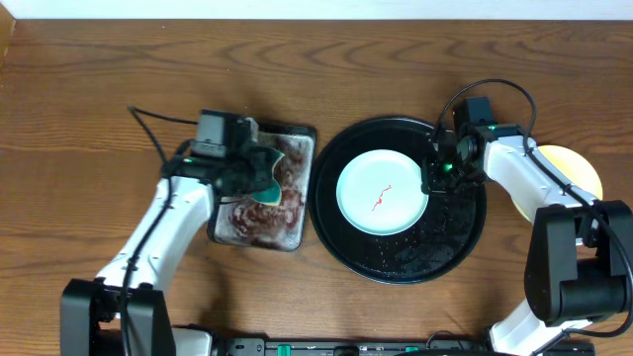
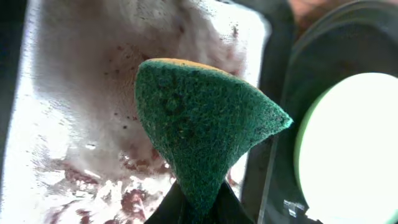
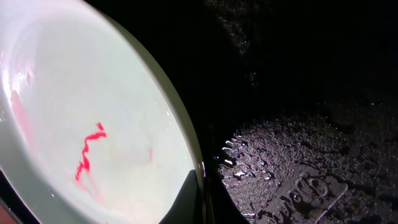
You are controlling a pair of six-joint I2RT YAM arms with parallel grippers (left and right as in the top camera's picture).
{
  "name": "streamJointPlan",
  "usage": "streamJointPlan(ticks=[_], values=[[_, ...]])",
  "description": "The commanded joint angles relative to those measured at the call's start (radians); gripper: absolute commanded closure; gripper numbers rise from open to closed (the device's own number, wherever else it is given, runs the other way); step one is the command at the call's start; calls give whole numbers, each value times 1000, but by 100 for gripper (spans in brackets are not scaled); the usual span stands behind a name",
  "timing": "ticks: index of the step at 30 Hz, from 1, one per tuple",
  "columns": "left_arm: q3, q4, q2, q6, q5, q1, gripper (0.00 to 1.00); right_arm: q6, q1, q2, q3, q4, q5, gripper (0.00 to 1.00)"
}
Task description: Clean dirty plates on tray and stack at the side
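At the middle of the black tray (image 1: 396, 259), a mint-green plate (image 1: 382, 193) is lying flat and carrying a thin red sauce squiggle (image 3: 87, 152), so we are judging it not yet cleaned. On the plate's edge nearest the tray's right rim, the right gripper (image 1: 433, 176) is sitting with its jaws seemingly pinched over the lip; we are reading that as bracing the plate against sliding under a scrub. Just left of the tray, over the small stained metal tray (image 1: 259, 232), the left gripper (image 2: 198, 208) is squeezing a green sponge (image 2: 199, 137) by one end, scouring face outward, probably readying it to reach across to the sauce. Right of the tray, on bare wood (image 1: 613, 109), a yellow plate (image 1: 579, 168) is resting partly behind the right arm, which we are taking as the start of the stack. We are finding no third plate in view. As for writing, the tray's wet pebbled floor is showing an embossed mark (image 3: 308, 190), too dark and slanted for us to read.
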Motion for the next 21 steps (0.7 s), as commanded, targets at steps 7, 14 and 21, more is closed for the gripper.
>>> streamJointPlan(ticks=[7, 14, 21], values=[[8, -71, -70, 106, 263, 137, 93, -10, 4, 2, -3, 2, 3, 99], [8, -71, -159, 235, 386, 143, 93, -10, 10, 2, -3, 6, 3, 99], [8, -53, -179, 286, 450, 143, 93, -11, 11, 2, -3, 6, 3, 99]])
